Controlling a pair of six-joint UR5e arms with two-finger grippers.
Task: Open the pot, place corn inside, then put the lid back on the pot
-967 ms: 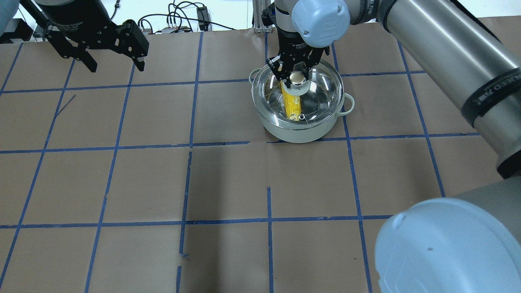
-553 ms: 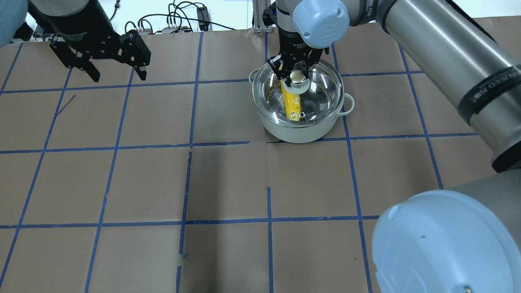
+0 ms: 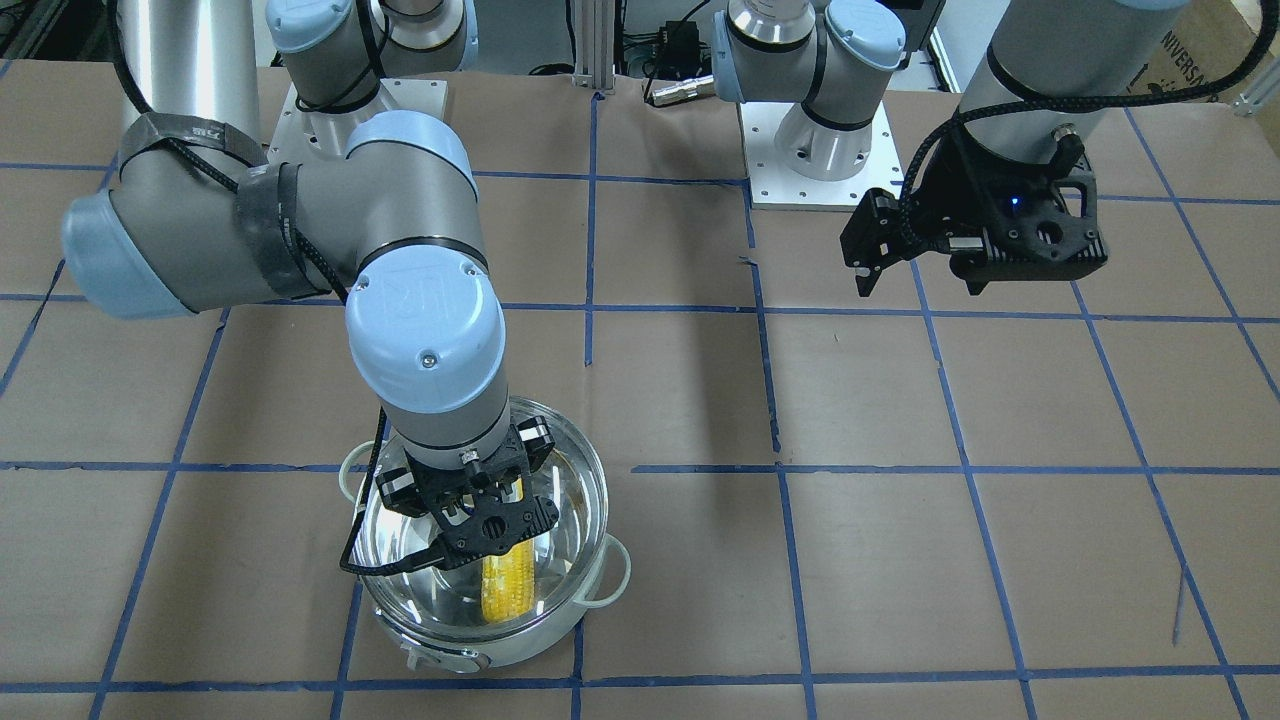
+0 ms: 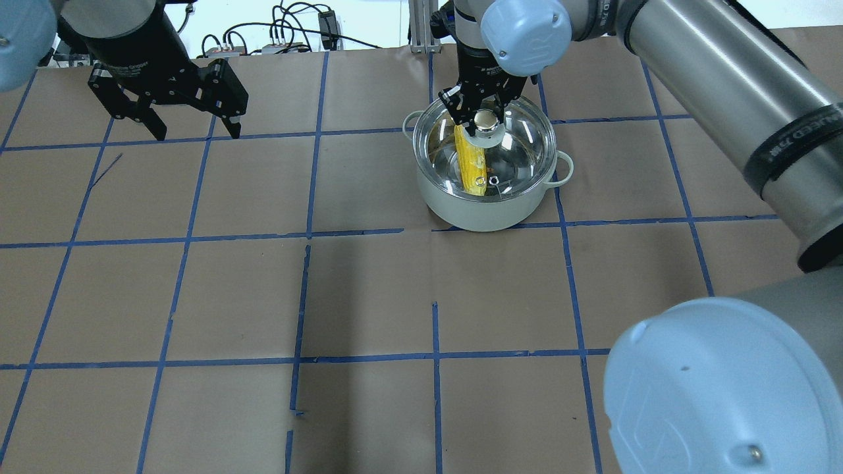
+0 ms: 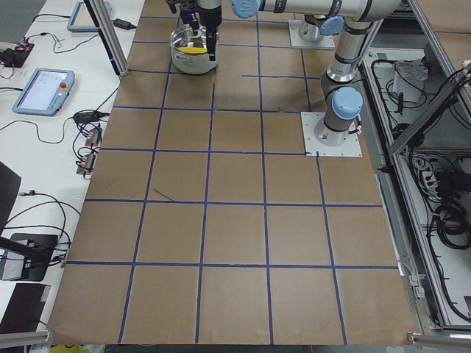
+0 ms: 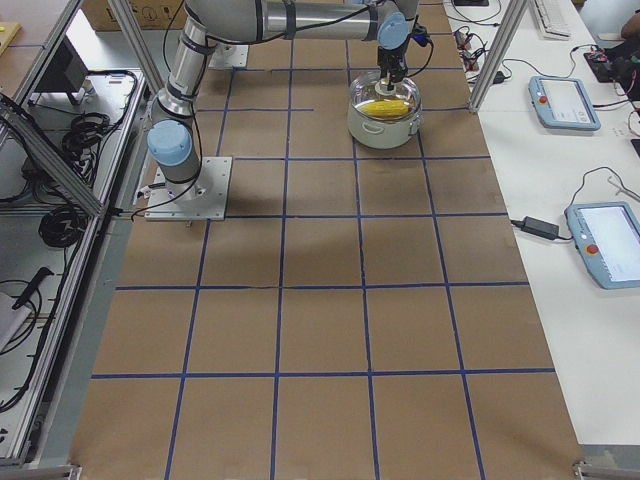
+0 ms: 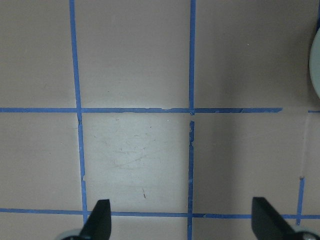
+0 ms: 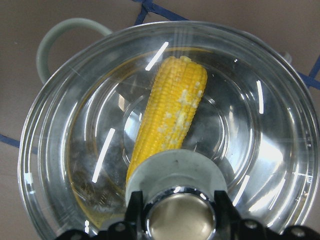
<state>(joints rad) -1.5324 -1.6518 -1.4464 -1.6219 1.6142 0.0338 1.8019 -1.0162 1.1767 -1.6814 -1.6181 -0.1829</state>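
Observation:
The white pot (image 4: 484,210) with pale green handles stands at the table's far middle. The yellow corn (image 4: 472,168) lies inside it, also clear in the right wrist view (image 8: 172,115). The clear glass lid (image 4: 520,148) sits level over the pot's rim. My right gripper (image 4: 484,120) is shut on the lid's knob (image 8: 180,220) from above. In the front view the right gripper (image 3: 490,520) hides the knob above the pot (image 3: 500,650). My left gripper (image 4: 197,133) is open and empty, hovering over bare table far left of the pot, and shows in its wrist view (image 7: 182,222).
Brown paper with blue tape grid lines covers the table (image 4: 369,296). Cables and boxes (image 4: 290,33) lie beyond the far edge. The right arm's elbow (image 4: 718,388) bulks in the near right. A sliver of the pot (image 7: 316,70) shows at the left wrist view's right edge.
My right gripper still holds the lid at the pot's rim. My left gripper has moved slightly lower, still open.

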